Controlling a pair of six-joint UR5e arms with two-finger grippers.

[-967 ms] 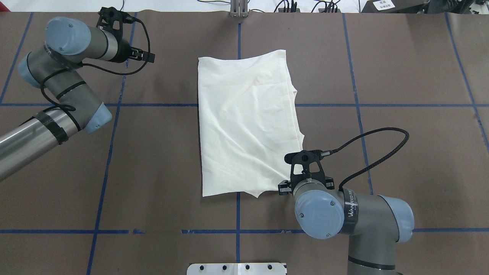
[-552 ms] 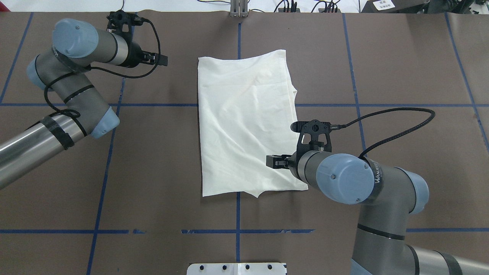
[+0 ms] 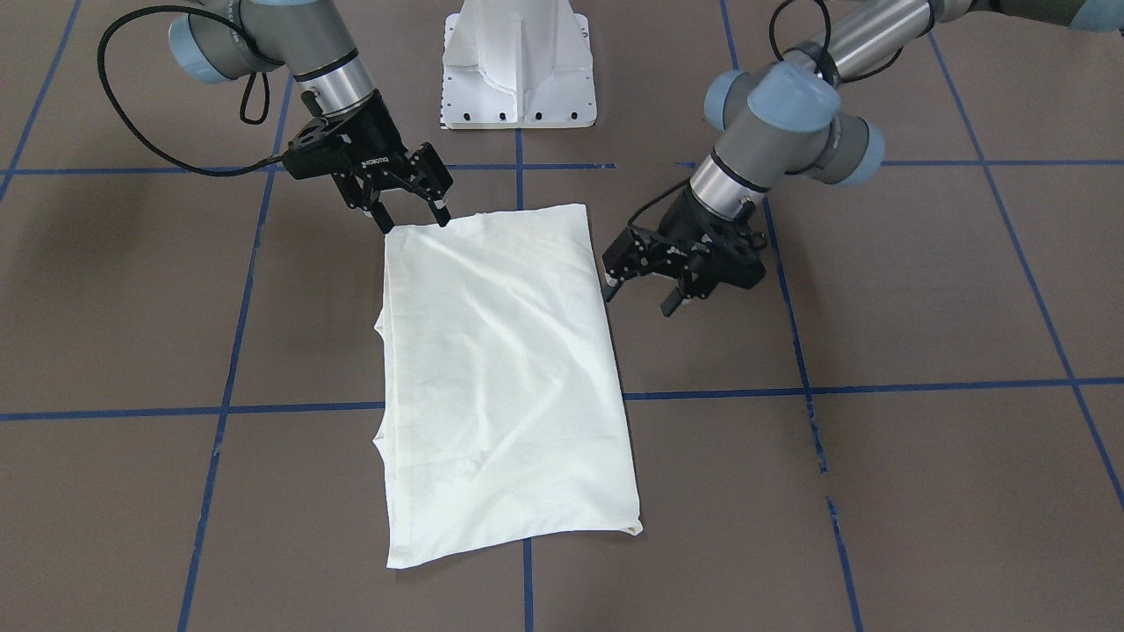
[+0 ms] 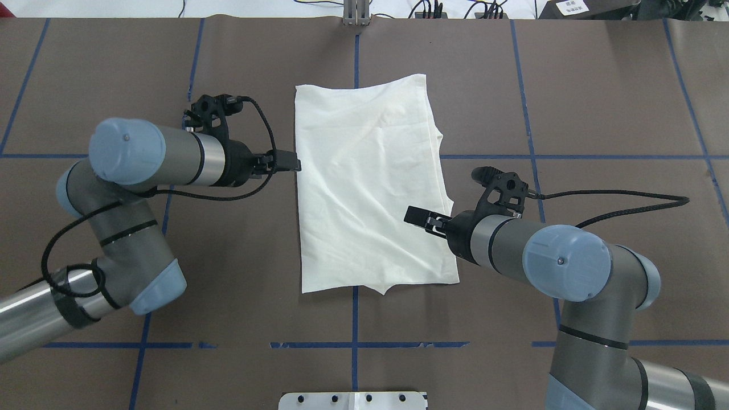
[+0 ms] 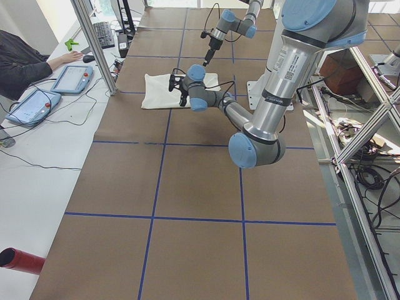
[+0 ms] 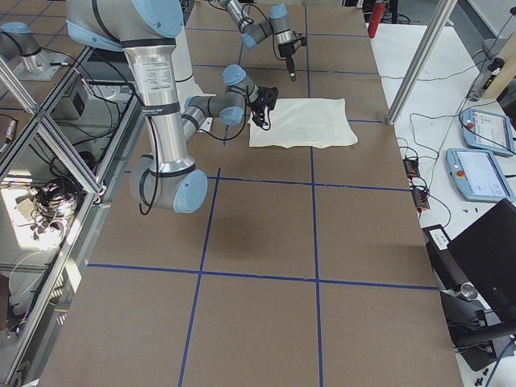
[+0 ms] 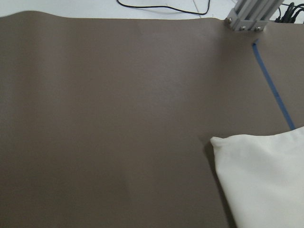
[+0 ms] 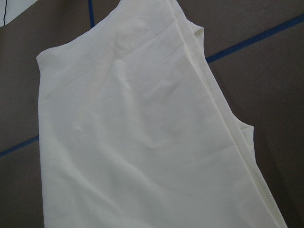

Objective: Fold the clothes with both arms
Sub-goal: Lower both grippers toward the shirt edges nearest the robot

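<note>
Centre of brown table [image 4: 228, 256]: 1 folded cream T-shirt [image 4: 367, 182], plain side up, layers showing along 1 edge. Left gripper [image 3: 638, 298], right gripper [image 3: 413, 215]: jaws spread, empty, at opposite shirt edges. White base plate [image 3: 518, 79] cut off overhead.

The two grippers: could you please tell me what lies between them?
The folded cream shirt lies between the left gripper and the right gripper, as the overhead exterior view shows.

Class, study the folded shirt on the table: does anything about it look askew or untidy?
Yes. The shirt is folded unevenly: under-layers jut out in steps past its edge on the robot's right, and diagonal creases cross the top.
</note>
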